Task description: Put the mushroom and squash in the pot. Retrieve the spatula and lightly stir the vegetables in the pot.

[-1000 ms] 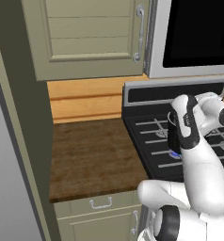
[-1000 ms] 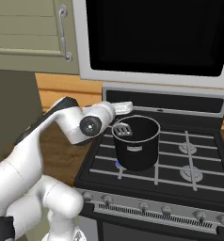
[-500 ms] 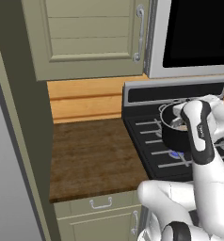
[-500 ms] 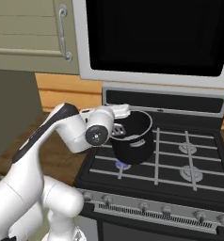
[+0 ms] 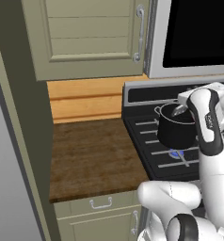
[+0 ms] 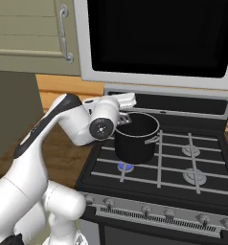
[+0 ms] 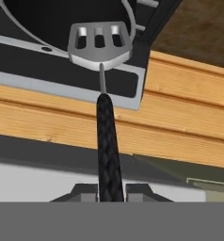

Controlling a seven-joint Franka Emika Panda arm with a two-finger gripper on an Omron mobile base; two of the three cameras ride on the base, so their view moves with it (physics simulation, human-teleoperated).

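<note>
The spatula (image 7: 104,94) is seen gripped by its black handle between the nearly closed fingers of the gripper (image 7: 110,190), the handle running straight out ahead of the fingertips and ending in the slotted silver head. In the hand view that head is set just over the metallic rim of the pot (image 7: 48,19), whose dark interior opens directly beyond it; the tool's long axis is thus aimed from the hand toward the pot's mouth, and the pot lies straight ahead of the gripper along that line. The coming move is judged to turn on this alignment: the head must be carried further along its own axis and dipped past the rim before any stirring can be done.

From the right base view the gripper (image 6: 127,106) is seen held at the back left edge of the pot (image 6: 136,139), the spatula (image 6: 125,117) slanting from the hand toward the opening. From the left base view the gripper (image 5: 188,100) is placed above and behind the pot (image 5: 176,132), with the silver head of the spatula (image 5: 179,110) caught at the rim.

The closed grip on the handle is given plainly by the hand view, while the base views supply the pot's full black wall, its side handle and its place behind a front burner. The mushroom and squash cannot be made out; the pot's inside is too dark to tell whether they lie there.
</note>
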